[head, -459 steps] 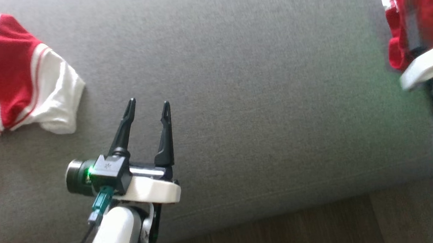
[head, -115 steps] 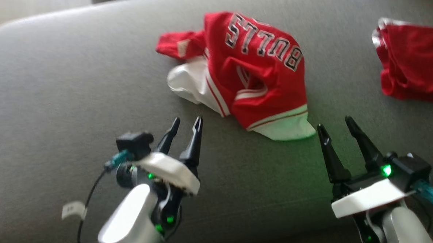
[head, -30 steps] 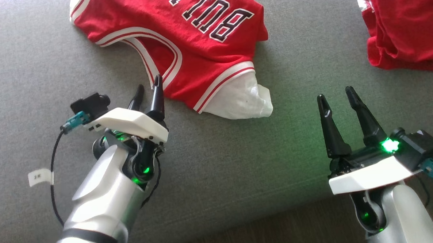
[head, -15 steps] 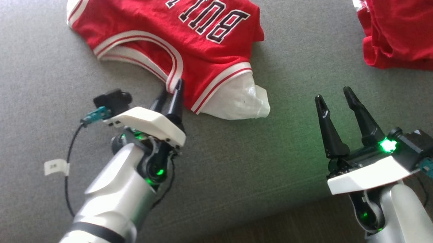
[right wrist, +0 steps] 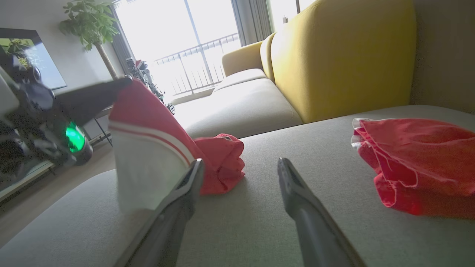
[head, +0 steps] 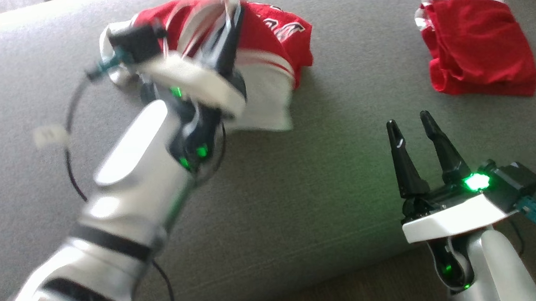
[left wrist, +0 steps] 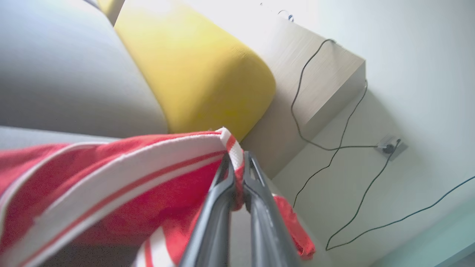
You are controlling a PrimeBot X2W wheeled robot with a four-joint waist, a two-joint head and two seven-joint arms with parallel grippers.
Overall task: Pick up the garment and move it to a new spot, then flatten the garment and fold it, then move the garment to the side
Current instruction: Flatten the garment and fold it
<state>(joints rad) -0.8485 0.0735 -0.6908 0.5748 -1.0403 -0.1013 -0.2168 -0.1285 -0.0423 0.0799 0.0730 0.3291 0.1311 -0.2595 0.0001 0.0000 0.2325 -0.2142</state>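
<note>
One big grey couch seat [head: 297, 190] takes up most of the head view, and a fat yellow back cushion [right wrist: 345, 55] stands behind it. The red and white shirt [head: 269, 78] is on the far part of the seat, over on the robot's left. It is all bunched up. One edge of it is up in the air, a white sleeve hangs down, and a red lump of it sits on the seat. A second red cloth [head: 476, 51] lies folded on the seat, far over on the robot's right and well apart from the shirt. The left gripper [left wrist: 236, 163] is up above the seat, looking blurry in the head view. Its two dark fingers are squeezed tight on the shirt's striped white edge (you can see the cloth pinched right between the tips). The right gripper [head: 408, 121] is low near the front edge of the seat. Its fingers are spread wide apart, with nothing between them, and they touch no cloth. A thin black cord [head: 68, 132] loops beside the left arm. A small green light [head: 476, 182] glows on the right gripper.
</note>
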